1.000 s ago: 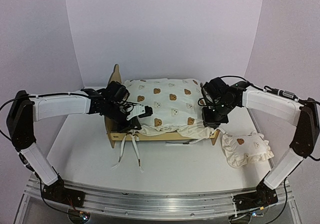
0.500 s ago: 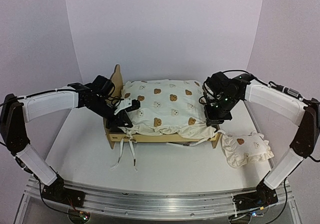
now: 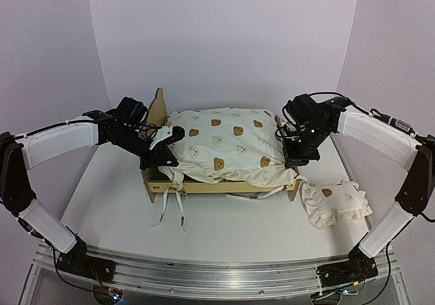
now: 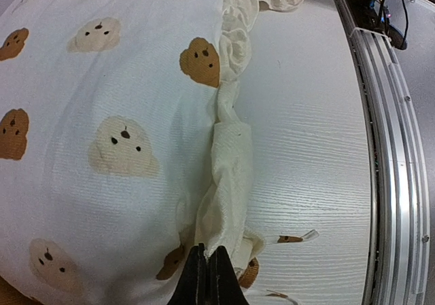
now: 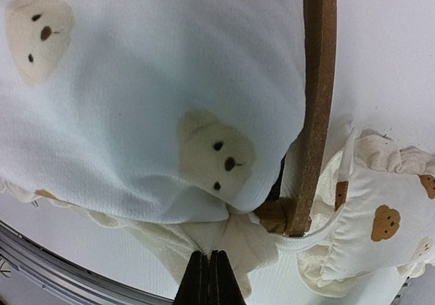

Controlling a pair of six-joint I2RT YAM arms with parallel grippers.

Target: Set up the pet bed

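Note:
The pet bed (image 3: 204, 187) is a light plywood frame mid-table, its eared headboard (image 3: 158, 105) at the left. A cream bear-print cushion (image 3: 224, 145) lies over it and hides the base. My left gripper (image 3: 165, 157) is shut on the cushion's front-left edge; the left wrist view shows its tips (image 4: 209, 264) pinching the bunched seam (image 4: 228, 169). At the front-right corner my right gripper (image 3: 297, 159) is shut too, its tips (image 5: 209, 263) pinching gathered cushion fabric (image 5: 238, 240) beside the bed's wooden end board (image 5: 316, 101).
A small ruffled bear-print pillow (image 3: 336, 203) lies on the white table (image 3: 238, 230) to the right of the bed, close to the right gripper. The cushion's ties (image 3: 173, 210) trail off the bed's front left. A metal rail (image 3: 217, 274) runs along the near edge.
Both grippers have drawn apart, the left one moving left and back, the right one slightly right. The cushion between them is stretched wider and sits a little higher over the frame.

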